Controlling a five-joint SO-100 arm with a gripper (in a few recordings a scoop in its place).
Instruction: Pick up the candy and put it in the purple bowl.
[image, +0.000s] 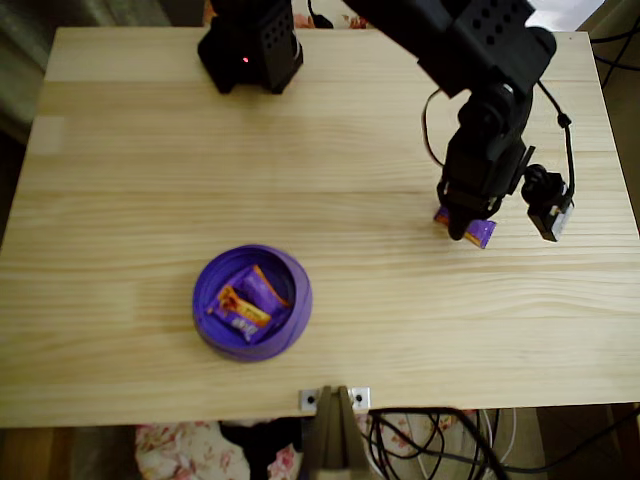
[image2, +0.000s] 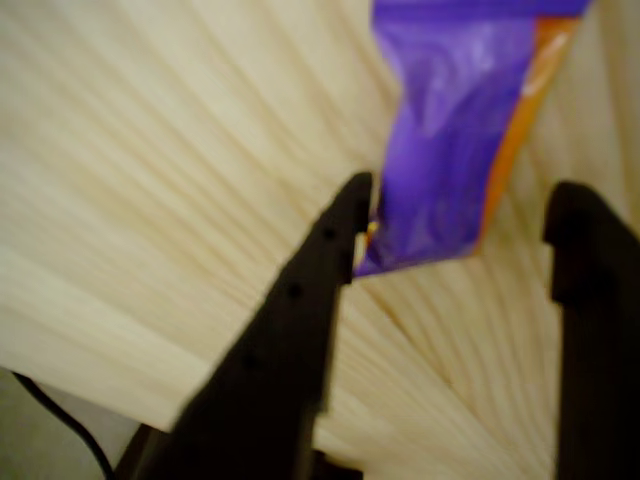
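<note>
Right, I've got the gripper (image: 466, 224) down low over the candy (image: 480, 232) on the right side of the bench (image: 120, 200) in the overhead view, jaws partly open and holding nothing, because I want one finger on each side of the wrapper before I squeeze. Wrist view shows the candy (image2: 450, 150) lying flat, its near end between the fingertips (image2: 345, 215), touching the left one. Purple bowl (image: 298, 290) sits well apart, lower left, two candies inside.

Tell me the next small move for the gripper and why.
Probably close the fingers. In the wrist view the gripper is open with the candy lying on the table between its fingertips, one fingertip already at the wrapper's edge. The purple bowl sits away to the left in the overhead view.
</note>
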